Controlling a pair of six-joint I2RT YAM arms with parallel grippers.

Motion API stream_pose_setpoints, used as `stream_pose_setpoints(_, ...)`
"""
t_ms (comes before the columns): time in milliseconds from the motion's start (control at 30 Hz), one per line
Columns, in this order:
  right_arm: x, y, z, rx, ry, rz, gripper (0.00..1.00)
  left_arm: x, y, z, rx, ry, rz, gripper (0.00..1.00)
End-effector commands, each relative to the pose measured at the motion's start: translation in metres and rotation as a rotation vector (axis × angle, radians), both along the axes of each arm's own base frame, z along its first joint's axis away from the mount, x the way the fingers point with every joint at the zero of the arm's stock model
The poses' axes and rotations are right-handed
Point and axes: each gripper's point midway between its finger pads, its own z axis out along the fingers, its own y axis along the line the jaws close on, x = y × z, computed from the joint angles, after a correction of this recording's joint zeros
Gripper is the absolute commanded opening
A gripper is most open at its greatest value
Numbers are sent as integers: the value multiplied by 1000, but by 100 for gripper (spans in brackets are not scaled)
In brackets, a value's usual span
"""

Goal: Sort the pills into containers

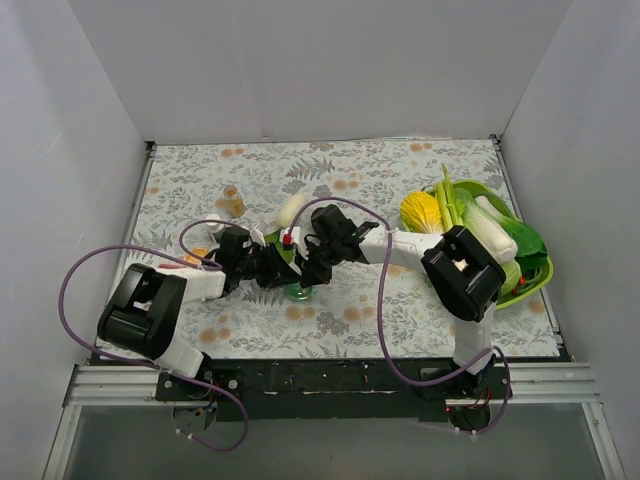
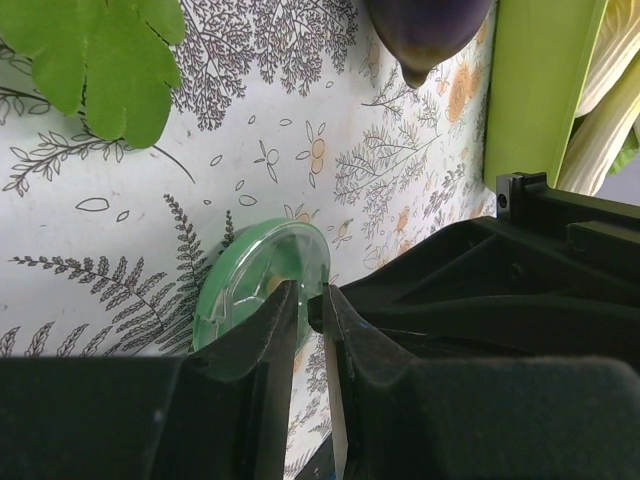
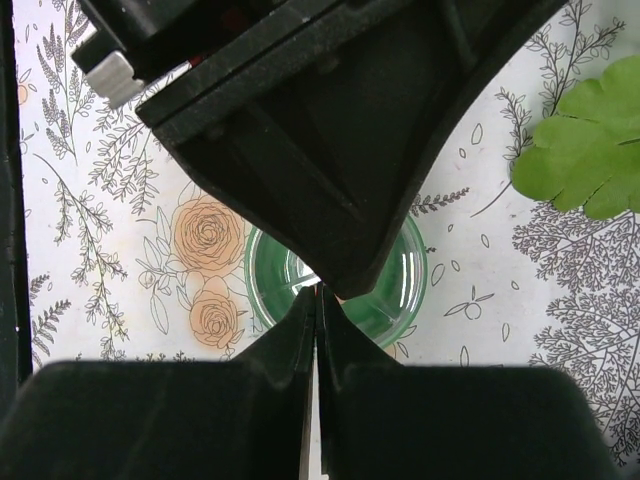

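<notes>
The green container sits on the flowered cloth in the middle, with both grippers meeting over it. In the left wrist view the green container lies under my left gripper, whose jaws stand a narrow slit apart with nothing visible between them. My right gripper is shut, its tips over the green container and just short of the left gripper's finger. An orange container shows beside the left arm. I cannot make out any pills, and a blue container is hidden.
A lime-green tray of vegetables stands at the right, its wall near my right arm. A small bottle and a white radish lie behind the arms. A dark eggplant and green leaves lie near the dish.
</notes>
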Motion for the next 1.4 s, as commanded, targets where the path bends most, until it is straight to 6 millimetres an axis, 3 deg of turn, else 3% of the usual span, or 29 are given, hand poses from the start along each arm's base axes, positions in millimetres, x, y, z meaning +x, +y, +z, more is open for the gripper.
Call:
stream_pose_setpoints(0,-11,-19,-20,-89,34,-16,4,-13,9,-19,65,45,14,17)
stream_pose_setpoints(100,-9,-14,5,-43,-3,12,6,-3,10,-4,78,2,34,18)
stream_pose_setpoints(233,-6,-15,50,25,-82,39,11,18,10,35,83,-116,54,22)
stream_pose_setpoints(300,-5,-21,66,44,-118,44,15,32,11,71,80,-214,81,24)
stream_pose_setpoints(333,-5,-25,81,65,-149,41,16,32,14,77,100,-224,83,30)
stream_pose_setpoints(400,-3,-36,93,61,-190,39,23,45,20,122,101,-353,122,37)
stream_pose_setpoints(433,-2,-41,110,82,-234,34,26,44,25,133,118,-376,134,45)
stream_pose_setpoints(500,9,-55,127,84,-305,6,39,45,37,172,139,-497,178,55)
stream_pose_setpoints(533,9,-64,142,93,-337,-15,44,47,44,190,156,-544,211,69)
stream_pose_setpoints(567,22,-75,156,91,-373,-65,53,46,50,204,166,-592,223,76)
stream_pose_setpoints(633,29,-91,182,114,-404,-123,59,35,64,244,165,-697,275,93)
stream_pose_setpoints(667,42,-103,197,131,-424,-182,63,29,68,258,171,-745,275,98)
stream_pose_setpoints(733,49,-120,228,184,-430,-298,74,13,79,290,169,-815,305,98)
stream_pose_setpoints(767,64,-134,241,191,-460,-399,87,8,84,299,171,-830,323,98)
stream_pose_setpoints(867,72,-160,286,266,-544,-585,91,-9,98,319,196,-854,354,98)
stream_pose_setpoints(933,69,-174,307,318,-565,-683,92,-18,102,320,208,-836,357,98)
stream_pose_setpoints(1067,77,-209,319,347,-515,-911,93,-29,103,325,196,-827,344,98)
stream_pose_setpoints(1367,73,-246,338,420,-539,-1052,95,-34,91,322,163,-807,276,98)
